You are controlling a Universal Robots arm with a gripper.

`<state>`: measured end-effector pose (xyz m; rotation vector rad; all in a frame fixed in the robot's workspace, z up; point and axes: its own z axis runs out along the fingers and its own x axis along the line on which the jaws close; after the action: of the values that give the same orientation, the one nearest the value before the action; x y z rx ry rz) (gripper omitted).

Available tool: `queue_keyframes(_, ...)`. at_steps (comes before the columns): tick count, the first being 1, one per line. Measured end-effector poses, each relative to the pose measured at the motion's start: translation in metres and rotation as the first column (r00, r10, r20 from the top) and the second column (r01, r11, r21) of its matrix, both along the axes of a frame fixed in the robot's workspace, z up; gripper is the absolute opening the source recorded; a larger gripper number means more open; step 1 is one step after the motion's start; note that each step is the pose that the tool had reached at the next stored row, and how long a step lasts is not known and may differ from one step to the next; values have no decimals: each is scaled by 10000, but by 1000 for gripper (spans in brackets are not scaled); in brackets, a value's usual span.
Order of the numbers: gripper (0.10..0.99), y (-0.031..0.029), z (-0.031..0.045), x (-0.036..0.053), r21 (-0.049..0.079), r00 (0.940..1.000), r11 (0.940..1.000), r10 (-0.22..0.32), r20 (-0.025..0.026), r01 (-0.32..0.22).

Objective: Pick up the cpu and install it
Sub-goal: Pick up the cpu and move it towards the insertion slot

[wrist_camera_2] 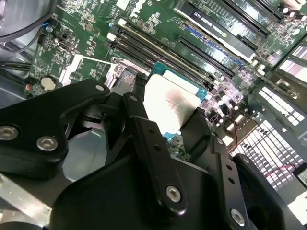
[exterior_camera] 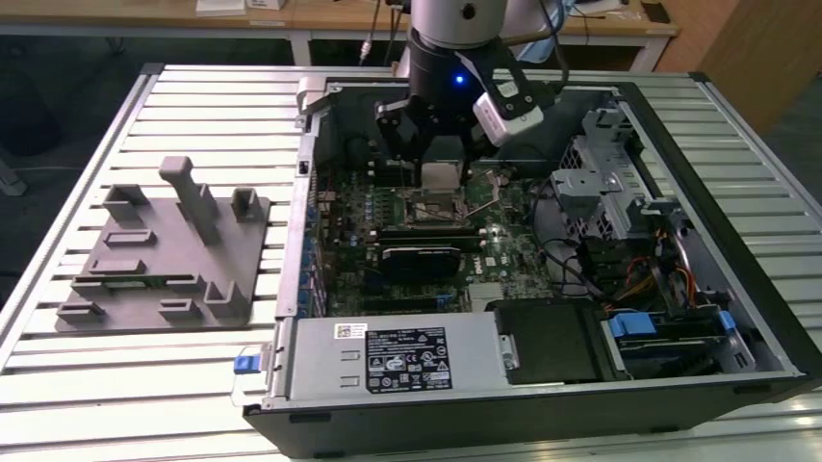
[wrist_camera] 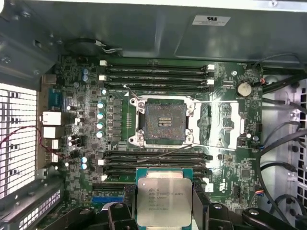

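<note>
I have the gripper (wrist_camera: 164,213) pinching the cpu (wrist_camera: 164,200) by two opposite edges, with a black finger (wrist_camera: 201,203) on each side and the silver top plate facing the first wrist view's camera. The second wrist view shows the same hold: the cpu (wrist_camera_2: 172,93) with its teal rim sits between the fingers (wrist_camera_2: 144,129), tilted across the frame and held in the air over the board (wrist_camera_2: 86,28).

Beyond the chip in the first wrist view is a bank of memory slots (wrist_camera: 153,160), then the socket (wrist_camera: 163,122). The socket is bare and dark, its metal plate (wrist_camera: 218,124) swung open to one side. The cpu is not yet in it. A second bank of slots (wrist_camera: 158,72) lies past the socket, near a coin cell (wrist_camera: 244,88).

In the exterior view the gripper (exterior_camera: 441,166) hangs inside the open case (exterior_camera: 514,414), and the cpu (exterior_camera: 441,176) is just above the socket (exterior_camera: 430,204). To the exterior view's left, close beside the case, a grey tray (exterior_camera: 167,250) rests on the slatted table (exterior_camera: 192,115)
</note>
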<state>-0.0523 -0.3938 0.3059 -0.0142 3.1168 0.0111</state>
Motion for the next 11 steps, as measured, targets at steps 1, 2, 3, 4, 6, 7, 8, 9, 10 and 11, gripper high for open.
queue_keyframes(1,545,3,-18,0,-1,10000,10000,0,0,0)
queue_keyframes(2,545,6,-35,1,0,10000,10000,0,1,0)
queue_keyframes(3,545,12,-50,1,-2,10000,10000,0,0,0)
queue_keyframes(4,545,17,-66,3,-3,10000,10000,0,0,0)
queue_keyframes(6,545,26,-96,5,-3,10000,10000,0,1,0)
queue_keyframes(7,545,31,-110,5,-5,10000,10000,0,0,0)
queue_keyframes(8,545,35,-124,7,-6,10000,10000,1,1,-1)
queue_keyframes(9,545,39,-138,9,-7,10000,10000,1,0,-1)
queue_keyframes(10,545,43,-152,10,-10,10000,10000,1,0,-1)
queue_keyframes(11,545,48,-166,12,-11,10000,10000,0,0,0)
